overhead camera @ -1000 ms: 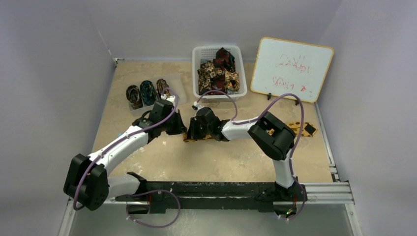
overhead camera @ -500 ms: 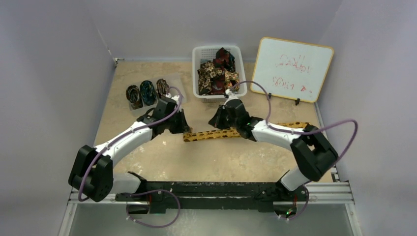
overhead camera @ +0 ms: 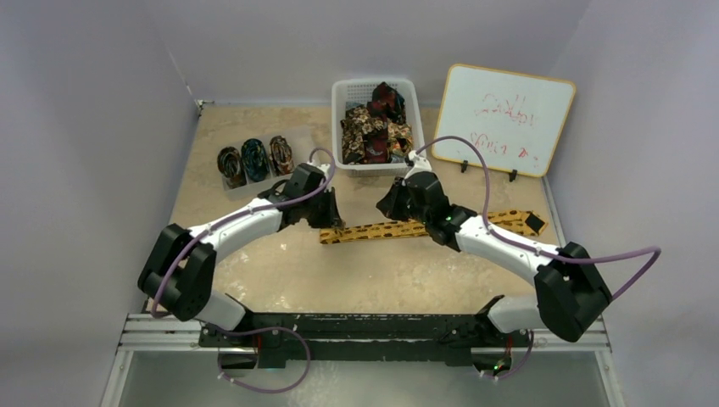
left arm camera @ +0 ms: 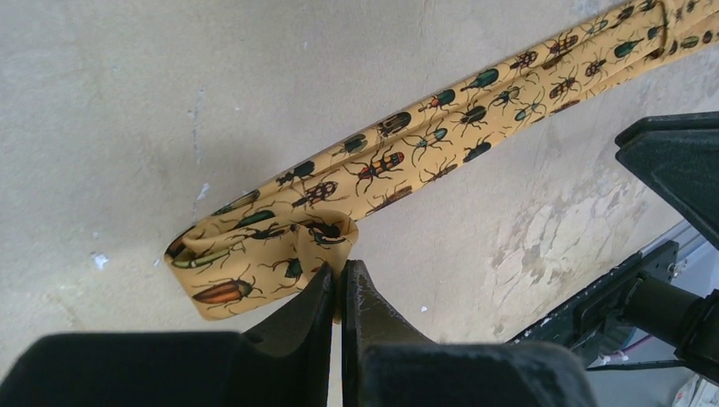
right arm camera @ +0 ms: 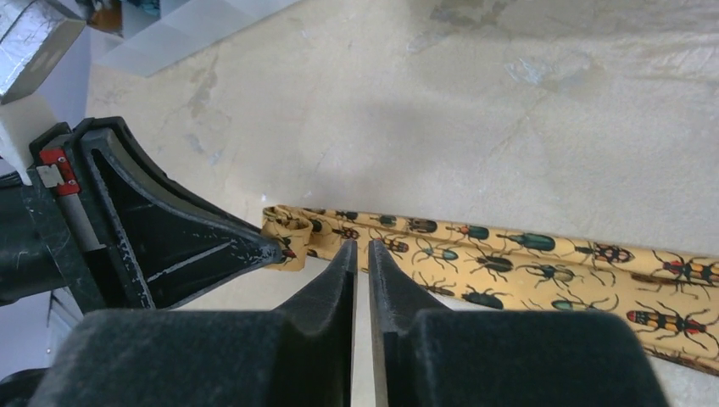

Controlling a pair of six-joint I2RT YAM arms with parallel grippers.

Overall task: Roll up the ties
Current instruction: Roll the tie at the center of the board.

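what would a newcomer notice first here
The golden-yellow tie, printed with beetles, lies stretched across the middle of the table, and the left pincer pinches its folded left end. Behind it stands a white basket heaped with dark patterned ties. There are three rolled ties in a row to its left and a whiteboard with red scribble to its right.
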